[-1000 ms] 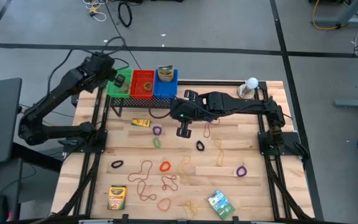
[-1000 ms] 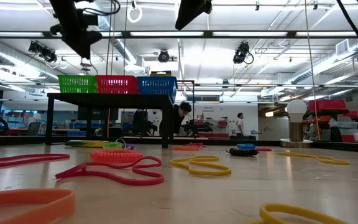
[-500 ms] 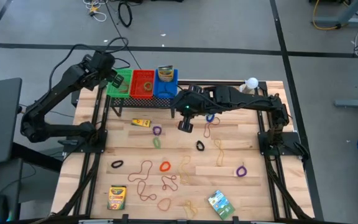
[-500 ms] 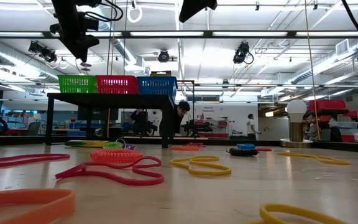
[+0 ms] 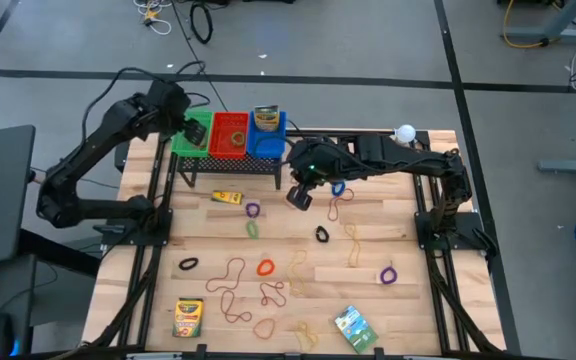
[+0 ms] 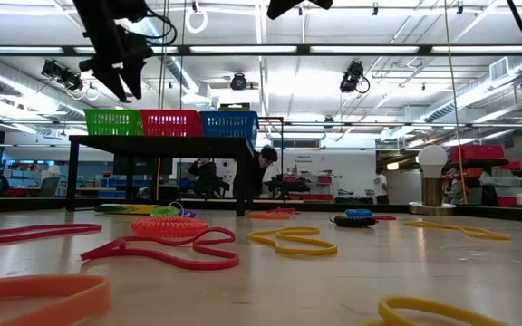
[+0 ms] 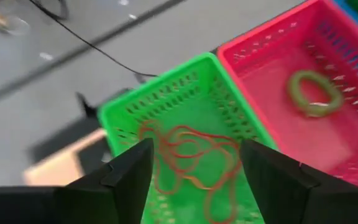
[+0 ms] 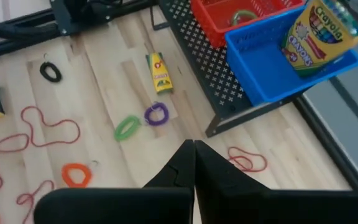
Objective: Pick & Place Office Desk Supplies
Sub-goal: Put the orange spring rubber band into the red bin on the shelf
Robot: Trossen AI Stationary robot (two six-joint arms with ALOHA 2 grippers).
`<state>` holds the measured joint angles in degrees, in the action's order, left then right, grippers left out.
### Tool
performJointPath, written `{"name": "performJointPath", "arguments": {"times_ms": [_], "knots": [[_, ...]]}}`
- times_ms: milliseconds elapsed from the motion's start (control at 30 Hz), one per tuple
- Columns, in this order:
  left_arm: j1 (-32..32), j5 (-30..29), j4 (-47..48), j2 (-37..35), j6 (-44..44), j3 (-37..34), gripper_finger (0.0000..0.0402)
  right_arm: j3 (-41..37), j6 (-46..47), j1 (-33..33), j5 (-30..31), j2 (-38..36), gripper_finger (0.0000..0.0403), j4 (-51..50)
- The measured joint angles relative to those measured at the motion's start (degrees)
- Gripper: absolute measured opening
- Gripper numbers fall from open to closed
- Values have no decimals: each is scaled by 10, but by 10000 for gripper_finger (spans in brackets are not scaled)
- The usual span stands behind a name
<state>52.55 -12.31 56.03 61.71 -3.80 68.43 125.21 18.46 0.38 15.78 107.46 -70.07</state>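
Left gripper (image 7: 194, 177) gapes empty over the green bin (image 7: 124, 111), red bands (image 7: 191, 158) inside; right gripper (image 8: 194, 163), pinched shut, apparently empty, hangs beside the rack (image 5: 230, 162).

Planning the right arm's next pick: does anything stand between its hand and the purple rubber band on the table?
Nothing visible does. The right hand hangs shut above bare wood, and the purple rubber band lies uncovered beside a green band.

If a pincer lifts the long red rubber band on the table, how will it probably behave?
The long red rubber band lies in loose wavy curves, so it is probably floppy and would sag from a grip. It looks thin and flat against the table, so pinching it may be difficult, and it likely weighs very little.
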Motion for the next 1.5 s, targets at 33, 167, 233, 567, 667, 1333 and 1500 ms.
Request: {"name": "performJointPath", "arguments": {"times_ms": [33, 167, 233, 567, 667, 1333, 1500], "knots": [[13, 23, 0, 0, -10, 0, 253, 0, 8, 0, -1, 0, 4, -1], [69, 109, -8, -1, -42, 0, 252, 0, 24, 0, -2, 0, 2, 2], [92, 160, -12, -4, -44, 0, 245, 0, 33, 0, -2, 0, 2, 9], [50, 315, -103, -80, -4, -1, 98, -82, 18, 0, 21, -19, 1, 99], [0, 324, -125, -105, -11, -1, 41, -191, 5, 0, -5, -53, 1, 229], [-306, 284, -471, -126, -109, -227, 27, -706, 153, 54, 76, -271, 21, 619], [-398, 210, -444, -102, -108, -236, 22, -740, 145, 45, 16, -302, 24, 605]]}}
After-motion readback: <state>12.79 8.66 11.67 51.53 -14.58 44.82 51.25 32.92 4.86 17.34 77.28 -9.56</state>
